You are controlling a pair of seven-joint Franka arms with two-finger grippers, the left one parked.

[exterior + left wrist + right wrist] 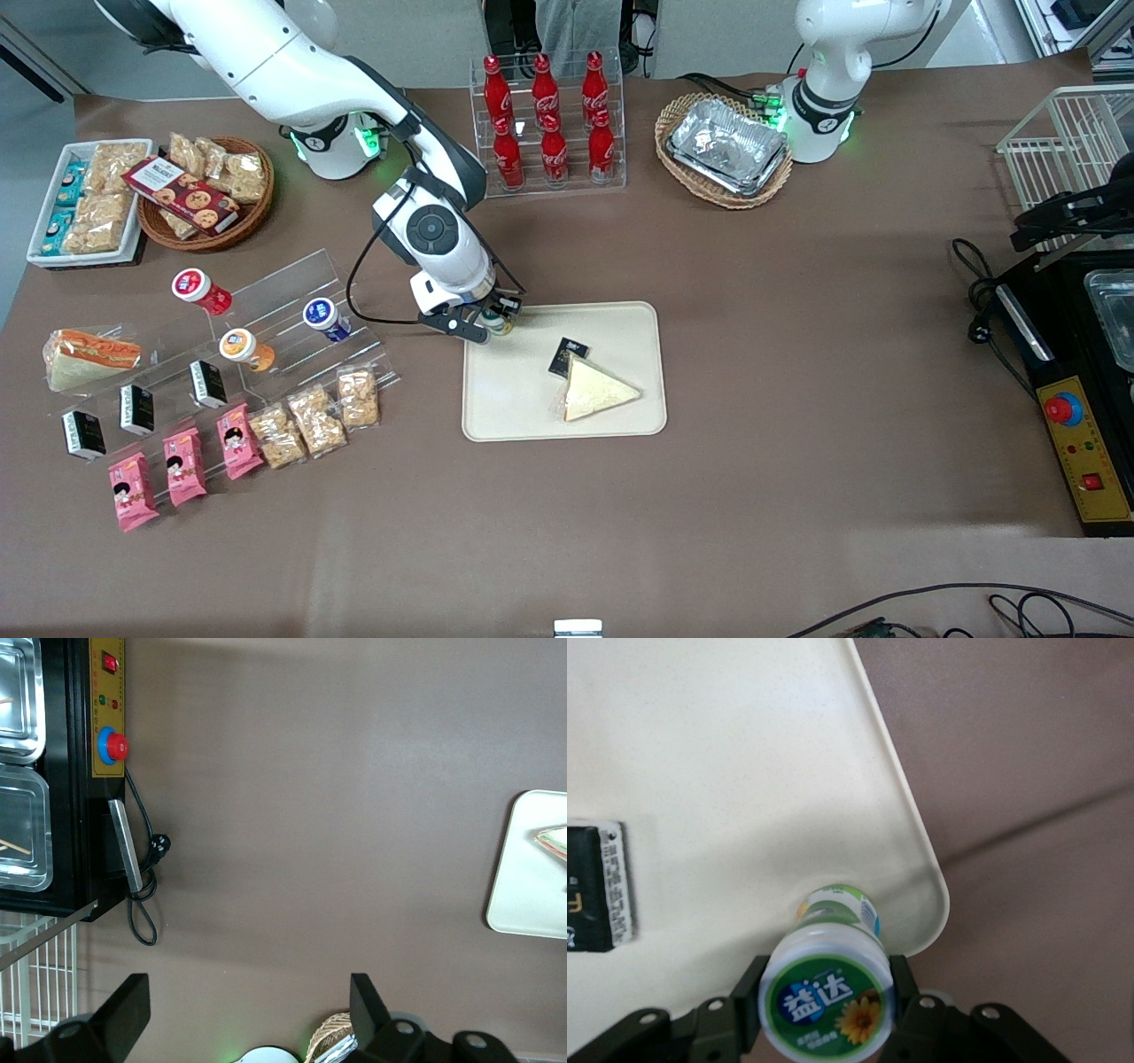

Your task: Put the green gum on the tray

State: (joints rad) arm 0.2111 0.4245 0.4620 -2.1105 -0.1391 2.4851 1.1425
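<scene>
The gripper (493,321) pinches the green gum (827,999) upright over the tray (496,416), at its ten o'clock corner (bottle base seemingly touching). Placement is under way; next, I judge, the fingers spread and the arm lifts straight up.

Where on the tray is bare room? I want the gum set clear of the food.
The tool holds the green gum over the tray corner, bare there. Crowded near the sandwich and black packet.
</scene>
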